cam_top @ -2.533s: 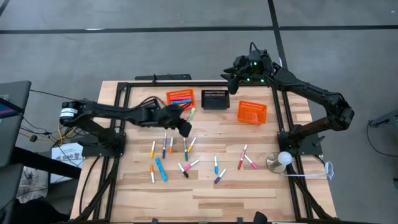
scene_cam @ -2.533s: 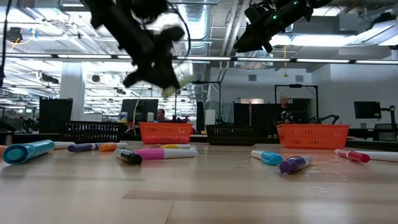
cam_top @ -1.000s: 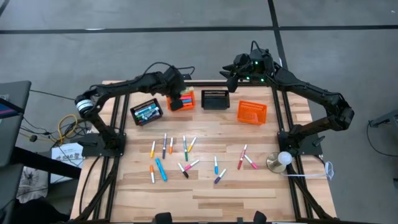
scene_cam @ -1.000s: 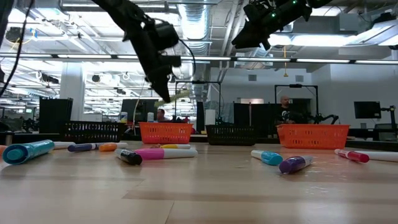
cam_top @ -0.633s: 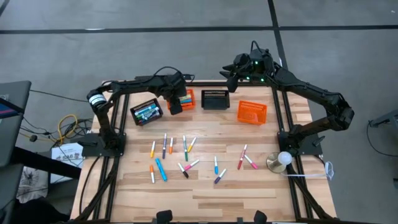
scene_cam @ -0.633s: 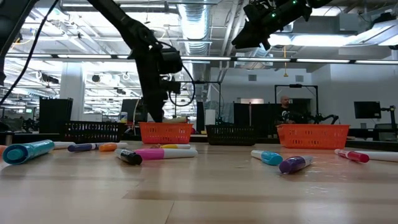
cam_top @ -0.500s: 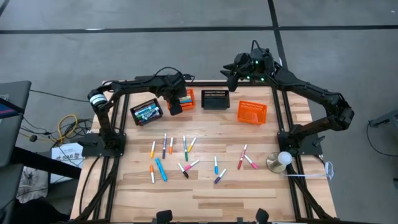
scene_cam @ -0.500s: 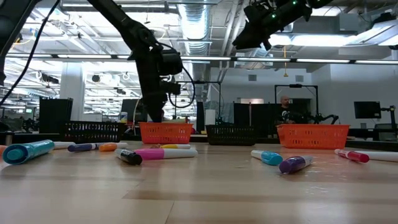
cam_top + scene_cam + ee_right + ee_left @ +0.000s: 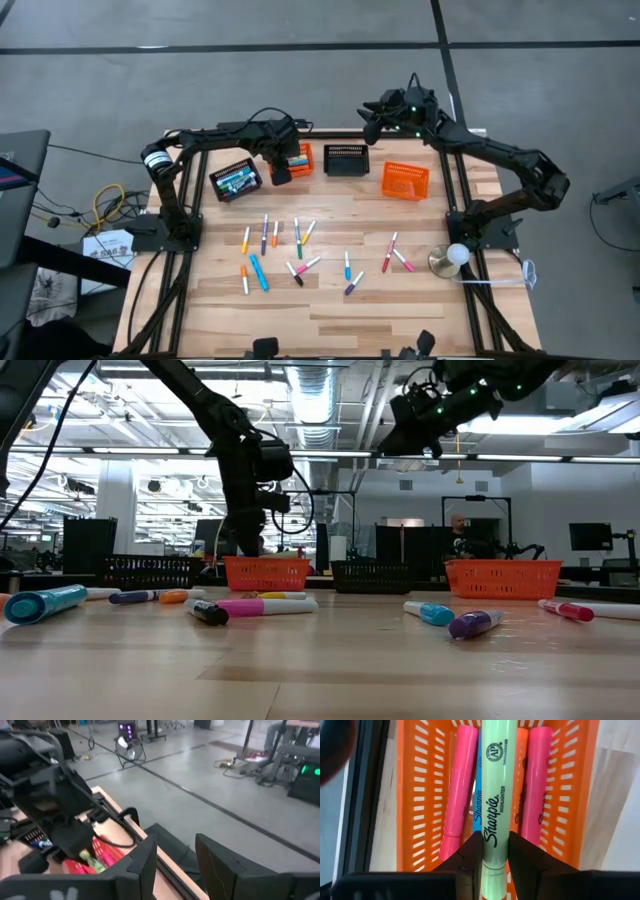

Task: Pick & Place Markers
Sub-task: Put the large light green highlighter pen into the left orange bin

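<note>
High view: my left gripper hangs over the orange basket near the table's far edge; loose markers scatter mid-table.

Left wrist view: my fingers pinch a light green marker above pink ones in that basket.

Right wrist view: my right gripper, jaws parted and empty, hovers beyond the far edge.

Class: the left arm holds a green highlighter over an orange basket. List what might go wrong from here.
1. The left gripper pinches the green highlighter near one end; it may tilt on release.
2. The orange basket already holds pink markers, so the highlighter might settle on top or roll out.
</note>
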Action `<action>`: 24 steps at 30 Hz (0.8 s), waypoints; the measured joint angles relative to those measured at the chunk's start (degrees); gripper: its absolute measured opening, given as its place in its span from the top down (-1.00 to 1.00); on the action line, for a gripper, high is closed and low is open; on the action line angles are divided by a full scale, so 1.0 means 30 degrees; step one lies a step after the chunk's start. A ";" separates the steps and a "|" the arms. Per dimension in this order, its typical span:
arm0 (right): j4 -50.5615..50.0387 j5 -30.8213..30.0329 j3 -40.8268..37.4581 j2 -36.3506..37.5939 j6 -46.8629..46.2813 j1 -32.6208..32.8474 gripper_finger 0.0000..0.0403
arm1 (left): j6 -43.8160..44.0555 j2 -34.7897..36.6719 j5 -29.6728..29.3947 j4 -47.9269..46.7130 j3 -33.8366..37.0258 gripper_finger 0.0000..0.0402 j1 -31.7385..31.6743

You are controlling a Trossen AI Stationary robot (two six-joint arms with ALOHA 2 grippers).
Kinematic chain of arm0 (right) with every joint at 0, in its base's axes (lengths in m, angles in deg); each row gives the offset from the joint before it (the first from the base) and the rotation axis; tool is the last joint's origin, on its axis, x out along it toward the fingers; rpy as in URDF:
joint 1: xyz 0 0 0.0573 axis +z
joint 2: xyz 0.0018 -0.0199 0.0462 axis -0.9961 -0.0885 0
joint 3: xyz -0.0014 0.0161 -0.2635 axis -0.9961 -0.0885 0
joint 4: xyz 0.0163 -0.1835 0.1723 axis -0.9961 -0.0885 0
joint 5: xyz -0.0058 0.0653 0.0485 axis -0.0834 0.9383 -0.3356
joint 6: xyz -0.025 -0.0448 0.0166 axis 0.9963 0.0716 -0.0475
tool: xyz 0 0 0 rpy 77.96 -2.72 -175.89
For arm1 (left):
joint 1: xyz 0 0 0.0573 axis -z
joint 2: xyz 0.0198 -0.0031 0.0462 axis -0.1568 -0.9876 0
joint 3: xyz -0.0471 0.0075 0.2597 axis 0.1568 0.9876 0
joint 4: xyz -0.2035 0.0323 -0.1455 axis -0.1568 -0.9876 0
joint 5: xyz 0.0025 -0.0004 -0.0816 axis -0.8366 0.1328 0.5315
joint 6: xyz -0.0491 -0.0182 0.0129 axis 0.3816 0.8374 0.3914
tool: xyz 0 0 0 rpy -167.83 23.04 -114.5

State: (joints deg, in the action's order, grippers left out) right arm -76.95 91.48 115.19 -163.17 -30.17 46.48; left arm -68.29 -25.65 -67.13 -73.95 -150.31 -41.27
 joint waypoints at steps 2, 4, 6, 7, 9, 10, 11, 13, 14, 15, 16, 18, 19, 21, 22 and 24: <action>0.0400 -0.0439 -0.0181 0.0308 0.0046 0.0039 0.38 | -0.0303 0.0000 0.0003 -0.0004 0.0000 0.62 0.0000; 0.0890 -0.1453 -0.0601 0.0847 0.0166 0.0068 0.38 | -0.0342 0.0000 -0.0033 -0.0002 0.0000 0.62 0.0000; 0.1115 -0.2329 -0.1067 0.1488 0.0189 0.0171 0.38 | -0.0417 0.0000 -0.0077 -0.0008 0.0000 0.62 0.0000; 0.1122 -0.2598 -0.1378 0.1897 0.0204 0.0198 0.38 | -0.0556 0.0000 -0.0077 -0.0007 0.0000 0.62 0.0000; 0.1191 -0.2677 -0.2186 0.2916 0.0162 0.0179 0.38 | -0.0919 0.0000 -0.0084 -0.0007 0.0000 0.62 0.0000; 0.1324 -0.2665 -0.2593 0.3408 0.0060 0.0145 0.38 | -0.1115 0.0000 -0.0092 0.0000 0.0000 0.62 0.0000; 0.1386 -0.2662 -0.3078 0.3932 -0.0078 0.0148 0.38 | -0.1359 0.0000 -0.0158 -0.0002 0.0000 0.62 0.0000; 0.1583 -0.2662 -0.3913 0.4779 -0.0424 0.0206 0.38 | -0.1761 0.0000 -0.0497 0.0002 0.0000 0.62 0.0000; 0.1759 -0.2655 -0.4287 0.5166 -0.0557 0.0275 0.38 | -0.1820 0.0000 -0.0536 0.0009 0.0000 0.62 0.0000; 0.1888 -0.2659 -0.4622 0.5520 -0.0640 0.0351 0.38 | -0.1841 0.0000 -0.0559 0.0033 0.0000 0.62 0.0000; 0.1998 -0.2657 -0.4845 0.5793 -0.0714 0.0436 0.38 | -0.1848 0.0000 -0.0587 0.0071 0.0007 0.62 0.0000; 0.1966 -0.2634 -0.5086 0.6110 -0.0860 0.0671 0.38 | -0.1848 0.0000 -0.0580 0.0144 0.0002 0.61 0.0000; 0.1905 -0.2627 -0.5152 0.6185 -0.0860 0.0794 0.38 | -0.1848 0.0000 -0.0580 0.0146 0.0005 0.61 0.0000; 0.1984 -0.2757 -0.5195 0.6213 -0.0852 0.1002 0.38 | -0.1848 0.0000 -0.0581 0.0189 0.0007 0.58 0.0000; 0.1985 -0.2909 -0.5199 0.6213 -0.0860 0.1079 0.38 | -0.1848 0.0000 -0.0580 0.0214 0.0007 0.56 0.0000; 0.1985 -0.2966 -0.5210 0.6213 -0.0860 0.1110 0.38 | -0.1848 0.0000 -0.0580 0.0251 0.0007 0.50 0.0000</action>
State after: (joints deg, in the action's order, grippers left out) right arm -71.00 82.58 99.56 -144.53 -32.75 49.81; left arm -73.84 -25.65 -68.87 -73.19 -150.29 -41.27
